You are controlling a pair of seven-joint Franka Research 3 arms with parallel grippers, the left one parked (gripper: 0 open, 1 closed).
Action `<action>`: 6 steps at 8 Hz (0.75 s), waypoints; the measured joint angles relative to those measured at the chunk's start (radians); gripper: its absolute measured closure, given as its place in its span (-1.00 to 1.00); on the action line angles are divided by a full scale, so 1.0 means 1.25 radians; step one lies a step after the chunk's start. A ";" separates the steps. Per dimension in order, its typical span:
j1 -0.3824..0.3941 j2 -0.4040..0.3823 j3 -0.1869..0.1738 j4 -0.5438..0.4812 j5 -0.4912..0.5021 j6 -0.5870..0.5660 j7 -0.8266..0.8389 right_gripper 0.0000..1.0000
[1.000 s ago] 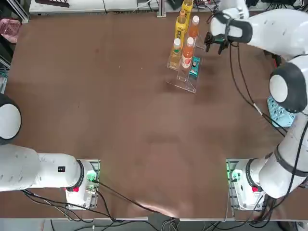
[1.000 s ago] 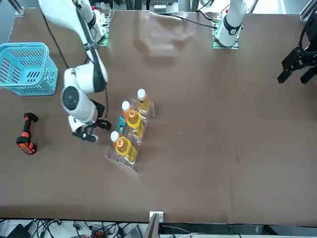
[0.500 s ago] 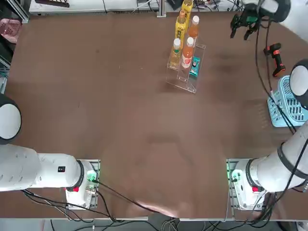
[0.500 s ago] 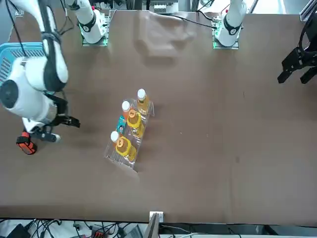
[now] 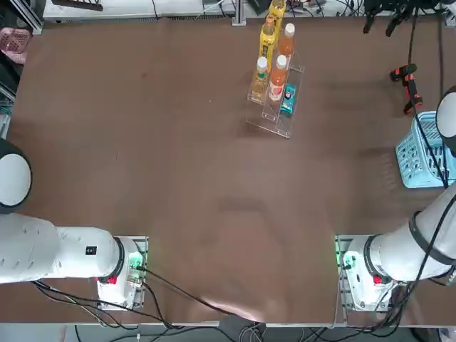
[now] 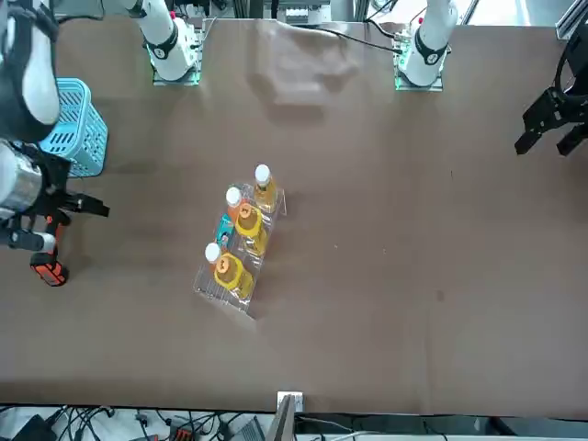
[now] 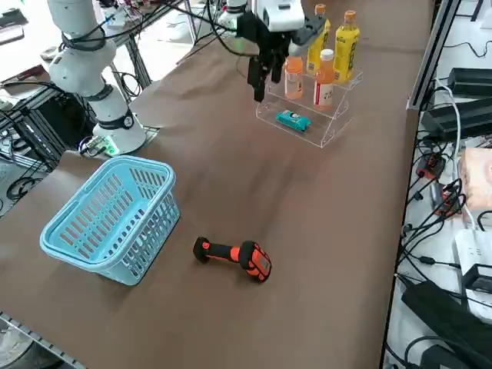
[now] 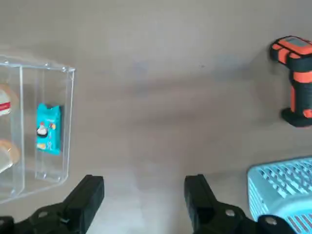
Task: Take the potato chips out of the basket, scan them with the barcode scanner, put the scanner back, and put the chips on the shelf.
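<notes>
My right claw wide, empty, high above table. Small teal-blue chip packet well off to its side, lying on clear acrylic stepped shelf. Judge packet light, crinkly, crushable: pinch narrow sides gently.

We see a dark brown table. The potato chips are a teal-blue packet with a small printed figure in white, black and orange. The shelf is clear, its edges pale. The basket is light blue lattice. The barcode scanner is black with orange-red accents (the orange dominates). The bottles are yellow and orange with white or orange caps. Our right gripper is black.
</notes>
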State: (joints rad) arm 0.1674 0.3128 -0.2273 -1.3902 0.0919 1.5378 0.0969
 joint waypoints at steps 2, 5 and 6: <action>-0.007 -0.009 0.000 0.075 0.000 -0.086 -0.001 -1.00; -0.024 -0.018 -0.004 0.131 0.000 -0.128 -0.037 -1.00; -0.037 -0.018 -0.004 0.138 0.002 -0.132 -0.053 -1.00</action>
State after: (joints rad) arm 0.1214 0.2905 -0.2326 -1.2178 0.0950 1.3725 0.0306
